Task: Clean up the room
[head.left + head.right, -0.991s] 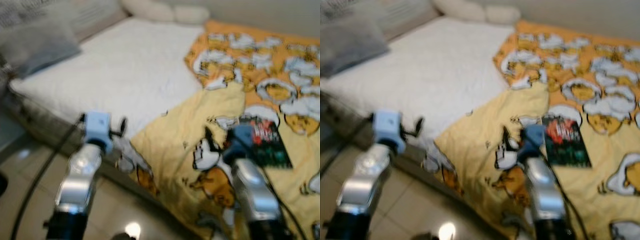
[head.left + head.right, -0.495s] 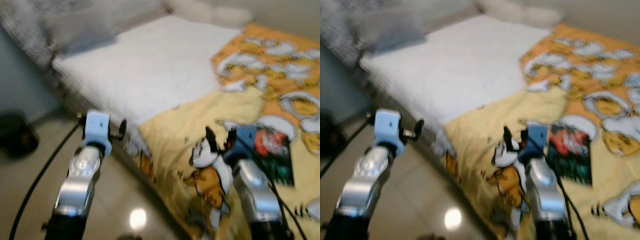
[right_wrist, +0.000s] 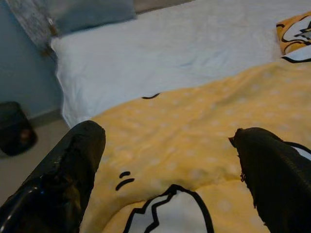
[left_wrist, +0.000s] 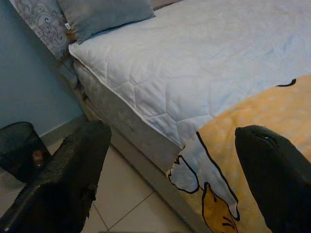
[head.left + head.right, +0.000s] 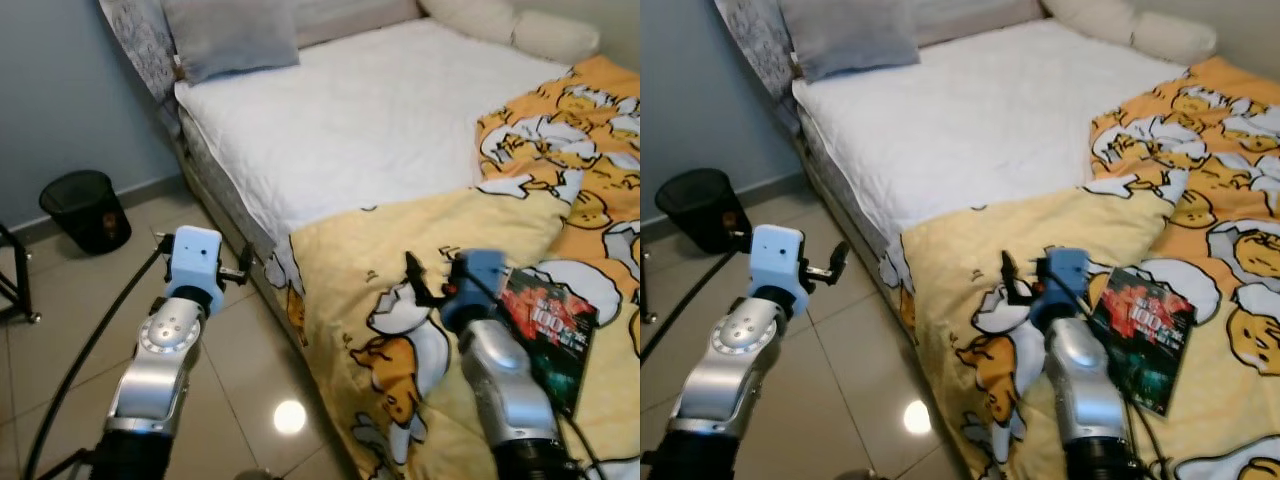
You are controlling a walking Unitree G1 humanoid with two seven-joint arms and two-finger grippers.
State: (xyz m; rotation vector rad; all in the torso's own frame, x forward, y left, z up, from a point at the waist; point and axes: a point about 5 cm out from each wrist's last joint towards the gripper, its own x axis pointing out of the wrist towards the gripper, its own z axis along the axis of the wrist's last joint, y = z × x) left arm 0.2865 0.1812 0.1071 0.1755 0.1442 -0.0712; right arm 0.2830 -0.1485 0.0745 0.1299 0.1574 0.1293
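A dark book (image 5: pixel 548 326) with a red cover picture lies on the yellow cartoon-print blanket (image 5: pixel 440 225), near the bed's front edge. My right gripper (image 5: pixel 425 276) hovers open over the blanket, just left of the book, with nothing between its fingers (image 3: pixel 63 179). My left gripper (image 5: pixel 244 266) is open and empty, held above the tiled floor beside the bed's side edge. In the left wrist view the white quilted mattress cover (image 4: pixel 204 63) and the blanket's hanging corner (image 4: pixel 214 194) lie ahead of the left gripper's fingers (image 4: pixel 63 179).
A black waste bin (image 5: pixel 86 209) stands on the floor by the blue-grey wall at the left. A grey pillow (image 5: pixel 230 35) and cream pillows (image 5: pixel 520 25) sit at the head of the bed. A black leg of some furniture (image 5: pixel 14 285) is at the far left.
The camera has swung left and the picture has sharpened, so the bin and wall have come into view. Both arms have moved sideways, grippers still open.
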